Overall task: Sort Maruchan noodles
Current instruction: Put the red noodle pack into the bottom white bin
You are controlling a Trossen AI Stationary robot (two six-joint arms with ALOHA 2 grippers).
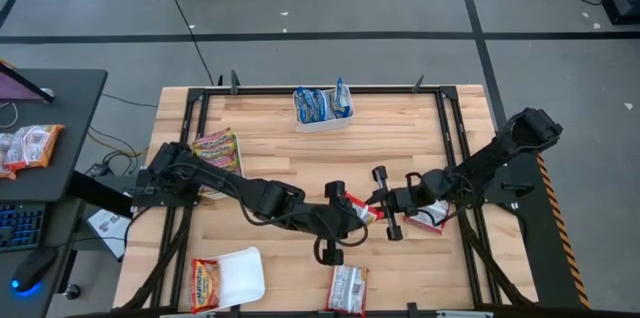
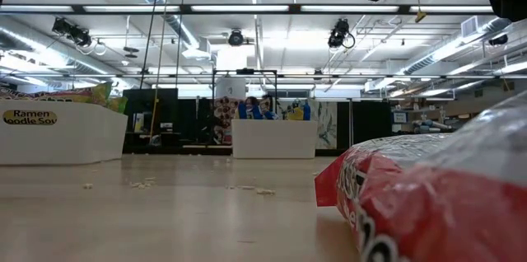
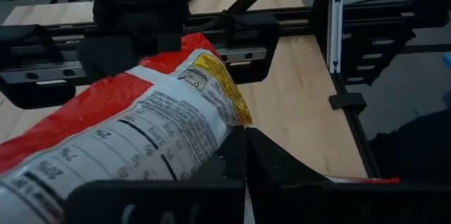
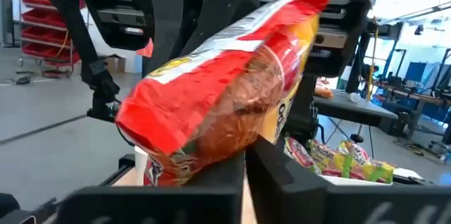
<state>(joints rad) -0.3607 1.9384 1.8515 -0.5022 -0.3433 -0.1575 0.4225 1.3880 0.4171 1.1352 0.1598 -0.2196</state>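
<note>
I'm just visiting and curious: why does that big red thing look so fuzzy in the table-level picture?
In the low view, the red-white noodle packet lies right against the lens, out of focus; the far white trays are sharper. Ceiling lights glare overhead there. The high view is evenly lit.

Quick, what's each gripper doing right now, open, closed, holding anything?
Left gripper: shut on the red-white noodle packet at table centre.
Right gripper: shut on the same packet's other end.

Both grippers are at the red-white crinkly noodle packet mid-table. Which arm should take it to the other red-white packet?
Probably right. The other red-white packet lies under the right arm, near the right gripper; the left gripper is farther.
</note>
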